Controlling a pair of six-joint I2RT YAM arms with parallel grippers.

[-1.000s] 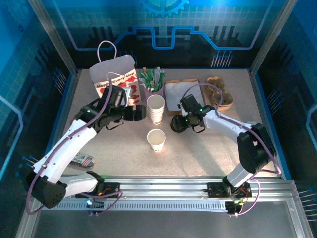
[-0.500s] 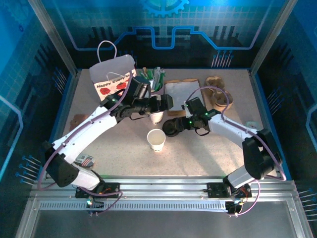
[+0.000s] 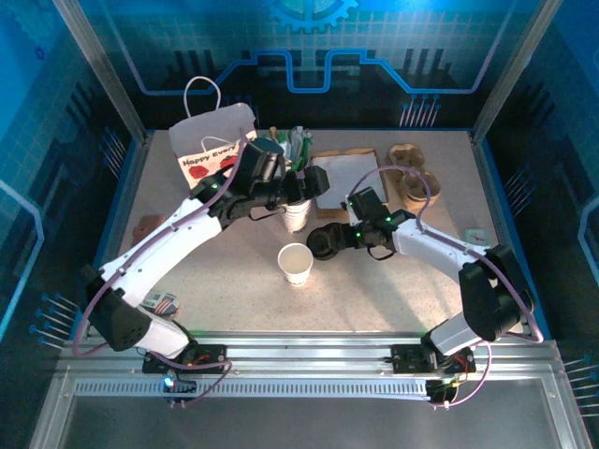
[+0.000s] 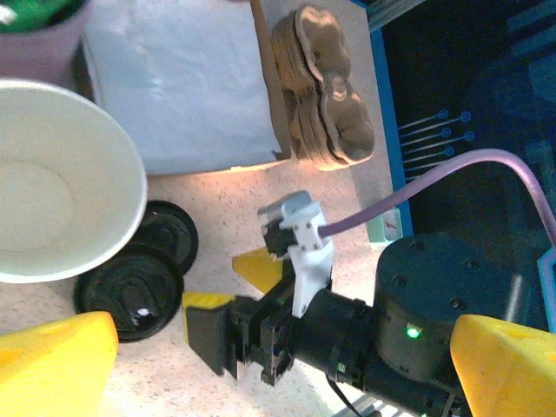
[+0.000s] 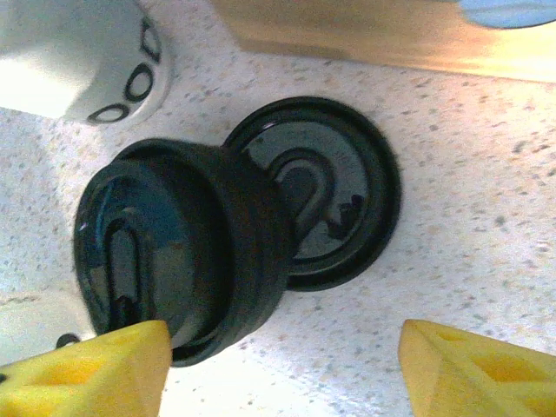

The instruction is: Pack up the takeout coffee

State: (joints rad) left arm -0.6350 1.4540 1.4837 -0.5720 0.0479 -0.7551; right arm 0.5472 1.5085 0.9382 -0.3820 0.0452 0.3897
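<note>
White cup (image 3: 296, 263) near black lids (image 3: 324, 242)

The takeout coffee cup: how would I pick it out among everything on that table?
Start at the speckled table and look to its middle. There a single white paper cup stands upright and open, without a lid. Unlike the stack of nested cups just behind it, it stands alone, with black lids to its right.
</note>
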